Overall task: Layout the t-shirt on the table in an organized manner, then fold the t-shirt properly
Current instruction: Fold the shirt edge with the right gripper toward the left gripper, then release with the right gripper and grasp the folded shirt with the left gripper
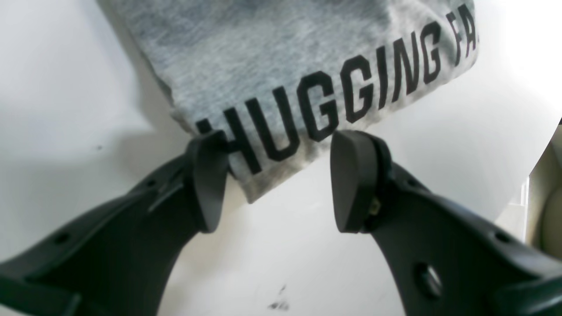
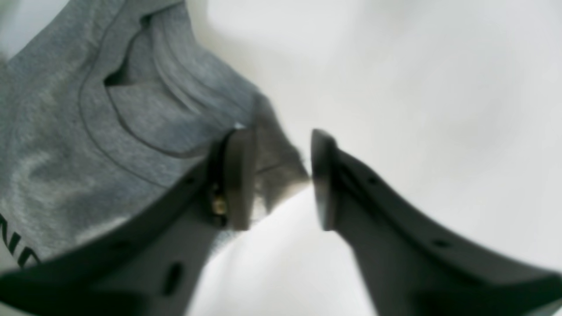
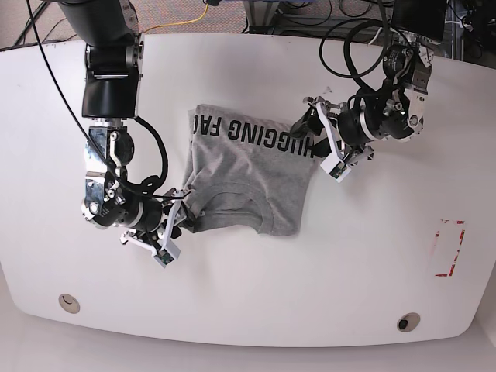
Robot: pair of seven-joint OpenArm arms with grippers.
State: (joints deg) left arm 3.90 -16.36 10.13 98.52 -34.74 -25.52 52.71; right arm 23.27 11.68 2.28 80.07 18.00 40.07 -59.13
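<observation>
T-shirt [image 3: 248, 174]: heather-grey, lying folded near the middle of the table [image 3: 256, 294], dark lettering along its far edge, crew neck toward the near side.
Lettering: reads "HUGGING FA…" in the left wrist view, running along the folded edge right in front of the fingers.
Left gripper [image 1: 279, 180]: jaws spread wide, nothing between them; one printed corner of the t-shirt [image 1: 281, 79] reaches into the gap between the fingertips, the left pad [image 1: 210, 180] overlapping the cloth edge, the right pad clear of it over bare table.
Left gripper in base view [image 3: 313, 126]: at the t-shirt's lettered far corner, on the view's right side.
Right gripper [image 2: 281, 180]: jaws parted; a grey tip of the t-shirt [image 2: 88, 131] sits between the fingers beside the left pad [image 2: 237, 175], not pinched.
Right gripper in base view [image 3: 180, 219]: at the near corner by the collar, on the view's left.
Collar: visible in the right wrist view, just beyond the fingers.
Red tape rectangle [image 3: 448, 248]: far off, near the table's right edge.
</observation>
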